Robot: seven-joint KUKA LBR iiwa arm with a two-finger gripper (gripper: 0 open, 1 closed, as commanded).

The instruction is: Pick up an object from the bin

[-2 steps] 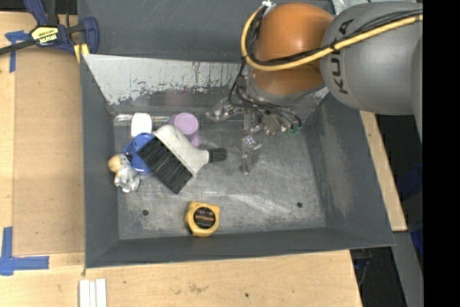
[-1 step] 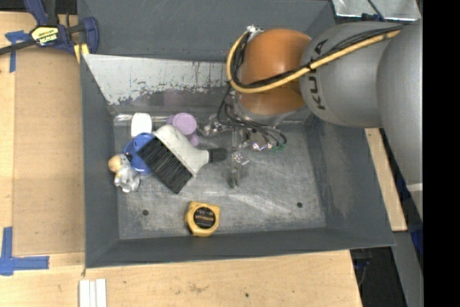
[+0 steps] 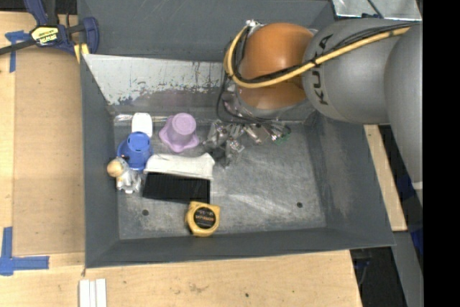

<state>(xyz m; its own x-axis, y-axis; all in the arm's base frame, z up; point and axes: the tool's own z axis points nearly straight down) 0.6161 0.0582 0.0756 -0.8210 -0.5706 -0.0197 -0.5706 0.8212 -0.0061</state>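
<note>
The arm (image 3: 363,72) comes in from the right, and its orange cover (image 3: 277,57) hangs over the back half of the grey bin (image 3: 280,187). A yellow cable (image 3: 284,77) loops around the cover. Below the cover, the gripper (image 3: 228,141) sits low in the bin, near the middle of the floor and a little toward the back wall. I cannot tell whether the gripper is released or clenched, because its metal parts blur together against the grey floor, and nothing can be seen held in it.

The things nearest to it lie on its left. A purple cup (image 3: 180,131) stands upside down just beside the gripper. A white pad (image 3: 181,166) lies flat in front of the cup, with its right end close under the gripper's tip. Whether the two touch is unclear.

A black box (image 3: 176,188) lies flat against the near edge of the white pad. Further left, a white tube (image 3: 141,123) stands by the back of the floor with a blue bottle (image 3: 134,149) just in front of it. A small figure with a tan head (image 3: 115,169) sits at the far left, touching the blue bottle. A yellow tape measure (image 3: 203,218) lies alone near the front wall, just in front of the black box. The right half of the bin floor is bare metal.
</note>
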